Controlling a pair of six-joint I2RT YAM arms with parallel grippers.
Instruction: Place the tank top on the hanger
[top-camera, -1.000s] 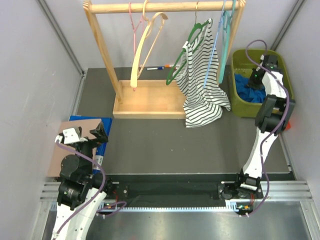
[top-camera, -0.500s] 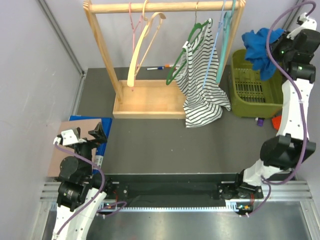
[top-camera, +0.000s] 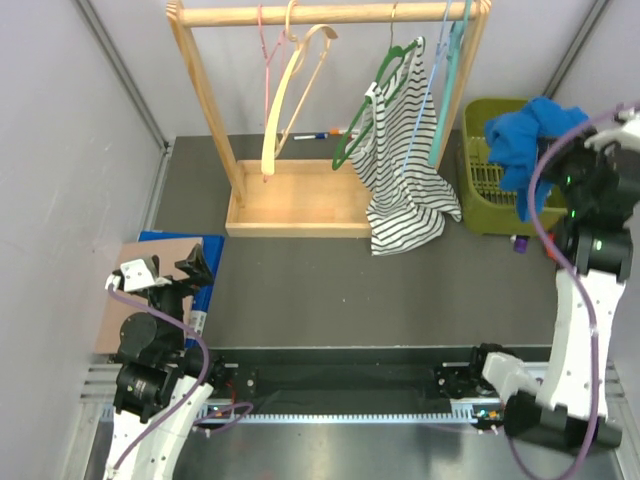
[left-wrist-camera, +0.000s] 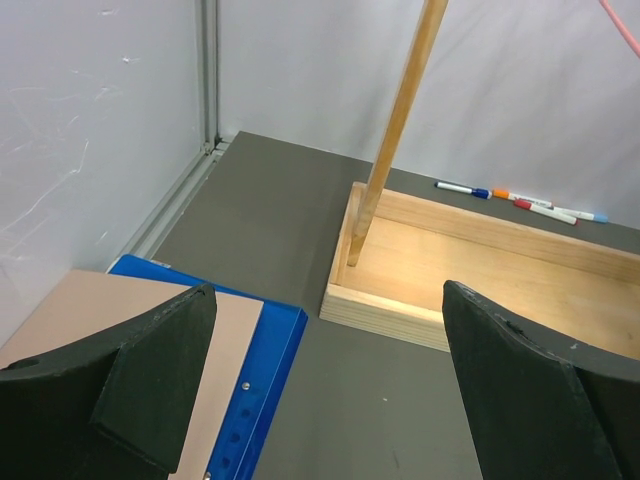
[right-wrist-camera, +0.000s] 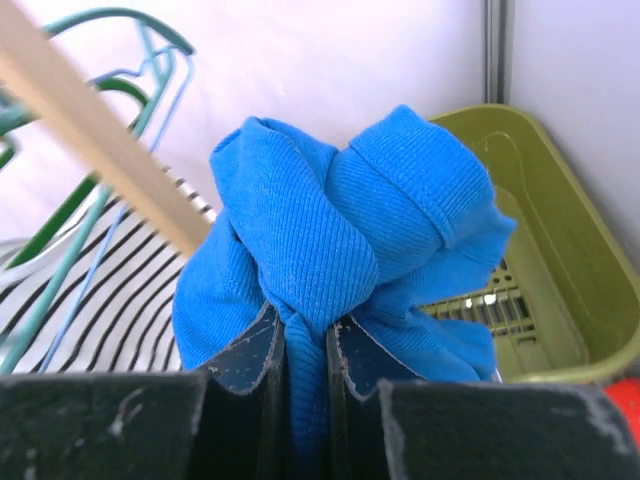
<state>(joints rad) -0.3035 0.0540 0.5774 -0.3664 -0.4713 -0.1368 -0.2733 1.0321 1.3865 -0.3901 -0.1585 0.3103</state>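
The royal-blue tank top hangs bunched in the air in front of the green basket, pinched in my right gripper. In the right wrist view the right gripper is shut on a fold of the tank top. The thin pink wire hanger hangs at the left of the wooden rail. My left gripper is open and empty at the near left, over a blue-edged board; its wrist view shows the open left gripper above grey table.
A wooden rack with a tray base stands at the back. On its rail hang a cream wooden hanger, a green hanger with a striped top, and teal hangers. A green basket sits at back right. Markers lie behind the rack.
My right arm has carried the tank top from inside the green basket up into the air, then shifted it toward the near side. The left arm has not moved.
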